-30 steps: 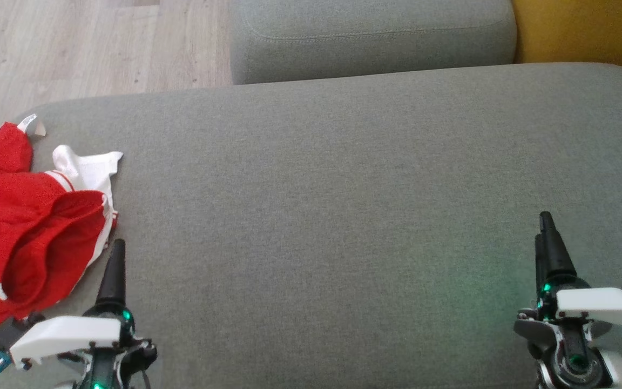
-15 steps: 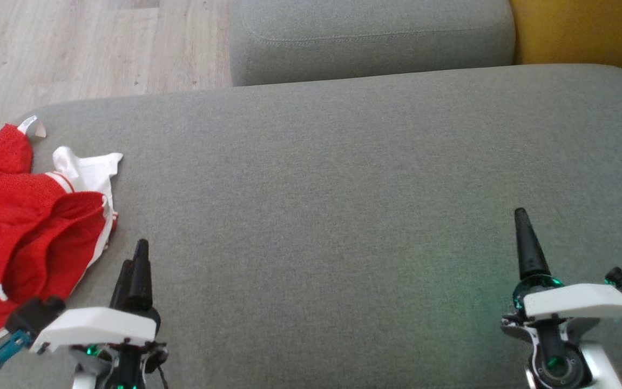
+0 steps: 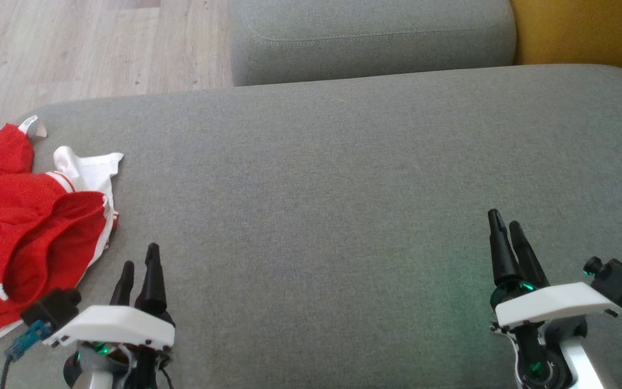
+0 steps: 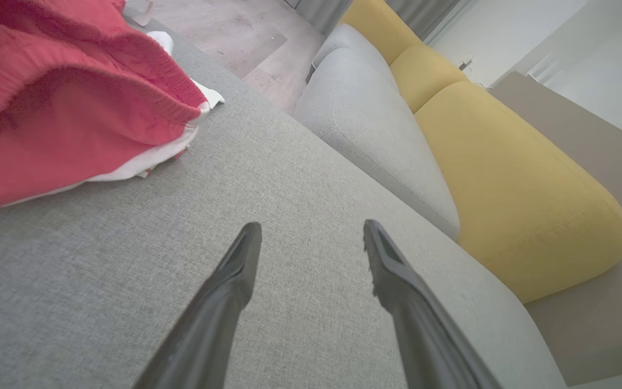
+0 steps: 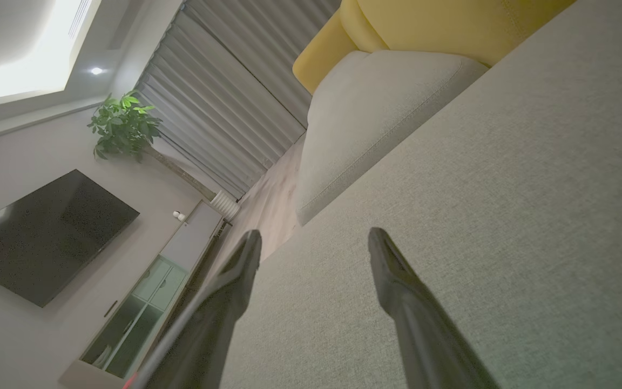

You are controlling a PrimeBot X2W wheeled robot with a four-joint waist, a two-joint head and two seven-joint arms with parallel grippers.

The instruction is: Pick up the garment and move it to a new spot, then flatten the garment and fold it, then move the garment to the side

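The garment (image 3: 25, 227) lies crumpled at the left end of the grey seat cushion (image 3: 343, 178). It is red with white trim, and part of it runs off the left edge of the head view. It sits to the left of your left hand (image 3: 140, 256) and slightly ahead of it, near but not touching. The heap seems to run roughly near-to-far along that end of the cushion, so its long side faces the hand.

Your right hand (image 3: 505, 219) is well apart from it, across the bare cushion, so the left arm is clearly the nearer one. Both hands have their fingers spread apart and hold nothing.

Compared with a second ago, the left hand has slid rightward, away from the garment's white edge, and rolled so that both fingers show side by side. The right hand has drifted inward, to the left. The garment itself has not moved.

The pick-up looks not yet begun, and you would likely need to swing the left hand back leftward.
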